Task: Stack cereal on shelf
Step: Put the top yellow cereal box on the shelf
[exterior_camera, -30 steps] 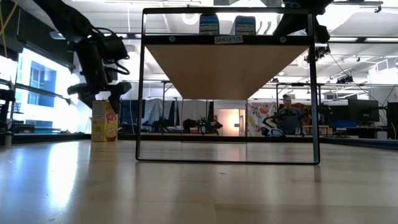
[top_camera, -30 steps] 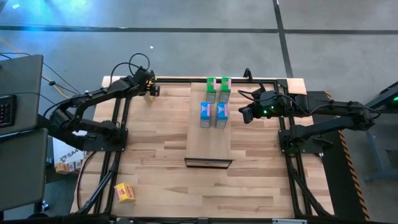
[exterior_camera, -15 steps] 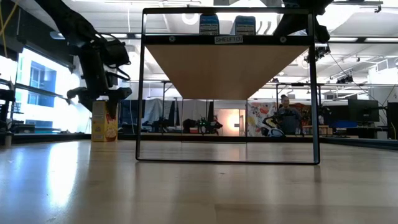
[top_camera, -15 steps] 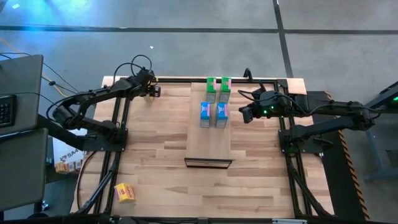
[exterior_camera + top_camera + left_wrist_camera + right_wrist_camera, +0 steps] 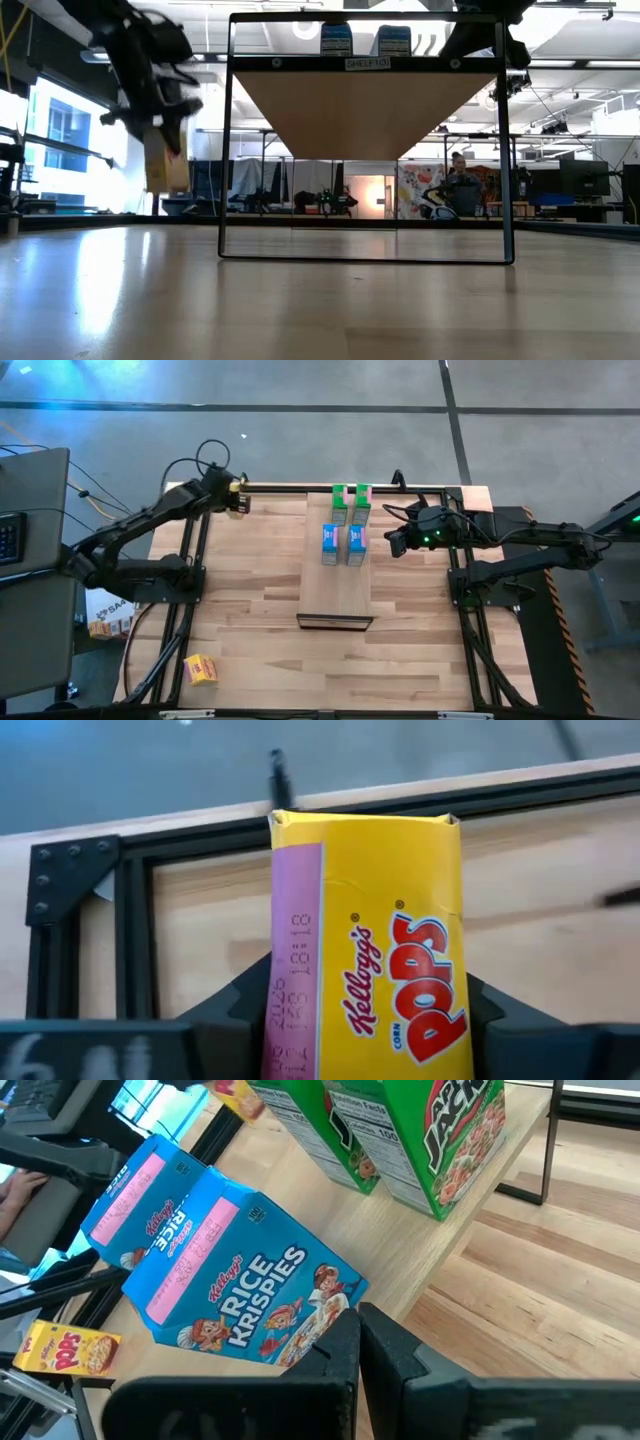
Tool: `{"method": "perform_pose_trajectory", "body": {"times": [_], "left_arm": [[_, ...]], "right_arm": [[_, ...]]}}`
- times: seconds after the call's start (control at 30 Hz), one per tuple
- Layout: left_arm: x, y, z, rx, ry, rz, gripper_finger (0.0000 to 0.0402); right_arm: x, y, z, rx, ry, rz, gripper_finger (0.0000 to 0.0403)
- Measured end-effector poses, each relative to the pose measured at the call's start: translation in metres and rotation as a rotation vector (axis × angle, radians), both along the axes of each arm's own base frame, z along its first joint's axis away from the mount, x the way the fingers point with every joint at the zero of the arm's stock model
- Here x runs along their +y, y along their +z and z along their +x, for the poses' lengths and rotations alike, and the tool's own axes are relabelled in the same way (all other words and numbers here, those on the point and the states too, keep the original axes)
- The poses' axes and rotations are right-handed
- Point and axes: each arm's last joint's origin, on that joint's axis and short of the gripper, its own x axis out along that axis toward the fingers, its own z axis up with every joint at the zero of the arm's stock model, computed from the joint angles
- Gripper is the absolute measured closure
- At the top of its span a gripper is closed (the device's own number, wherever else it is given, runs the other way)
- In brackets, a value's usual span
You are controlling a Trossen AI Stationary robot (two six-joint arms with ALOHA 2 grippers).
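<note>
My left gripper [image 5: 237, 501] is over the table's far left corner, shut on a yellow Corn Pops box [image 5: 400, 920], which hangs above the tabletop in the low view [image 5: 165, 168]. The shelf [image 5: 337, 588] is a pale panel raised on a black frame. Two green boxes [image 5: 350, 505] and two blue boxes [image 5: 342, 544] stand on it. A second yellow box [image 5: 201, 670] lies on the table's near left corner. My right gripper [image 5: 392, 544] waits, shut, just right of the blue boxes [image 5: 240, 1285] and touches nothing. My left gripper pinches the yellow box between its two fingers [image 5: 240, 1015], one on each broad face of the box's upper part [image 5: 300, 1020]. The fingers come from above, pointing down. The box hangs upright below them, lifted clear of the table.
The shelf's black frame [image 5: 228, 140] stands on the table's middle, with open space under the panel. A black rail [image 5: 200, 835] runs along the table's far edge by the left gripper. Bare wood lies between the shelf and both arms. A person shows far behind the table.
My left gripper came down over the yellow box standing at the far left corner, took hold of it and rose. The box now hangs clear of the tabletop. The right arm kept still.
</note>
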Motion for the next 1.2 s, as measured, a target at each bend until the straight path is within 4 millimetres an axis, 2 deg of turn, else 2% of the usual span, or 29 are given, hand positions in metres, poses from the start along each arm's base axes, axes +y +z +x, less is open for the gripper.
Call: {"method": "perform_pose_trajectory", "body": {"times": [0.17,0.33,0.5,0.63,0.77,0.9,1.07,1.2], "left_arm": [[-0.03,0.034,-0.006,-0.061,-0.124,-0.008,0.0246],[-0.068,0.065,-0.007,-0.142,-0.334,-0.037,0.0246],[-0.102,0.096,0.0,-0.258,-0.556,-0.053,0.0246],[-0.126,0.12,0.013,-0.326,-0.724,-0.063,0.0245],[-0.15,0.138,0.035,-0.343,-0.874,-0.071,0.0245],[-0.176,0.149,0.068,-0.334,-1.043,-0.01,0.0245],[-0.209,0.15,0.115,-0.256,-1.314,0.116,0.0245],[-0.225,0.145,0.148,-0.188,-1.464,0.223,0.0245]], "right_arm": [[0.0,0.0,0.0,-0.005,-0.004,0.015,0.0403],[0.0,0.0,0.0,-0.009,-0.008,0.026,0.0403],[0.0,0.0,0.0,-0.013,-0.014,0.034,0.0403],[0.0,0.0,0.0,-0.012,-0.009,0.034,0.0403],[0.001,0.0,0.0,-0.009,0.004,0.033,0.0403],[0.001,0.0,0.0,-0.001,0.025,0.015,0.0403],[0.001,0.0,0.0,0.006,0.042,-0.002,0.0403],[0.001,0.0,0.0,0.007,0.043,-0.004,0.0403]]}}
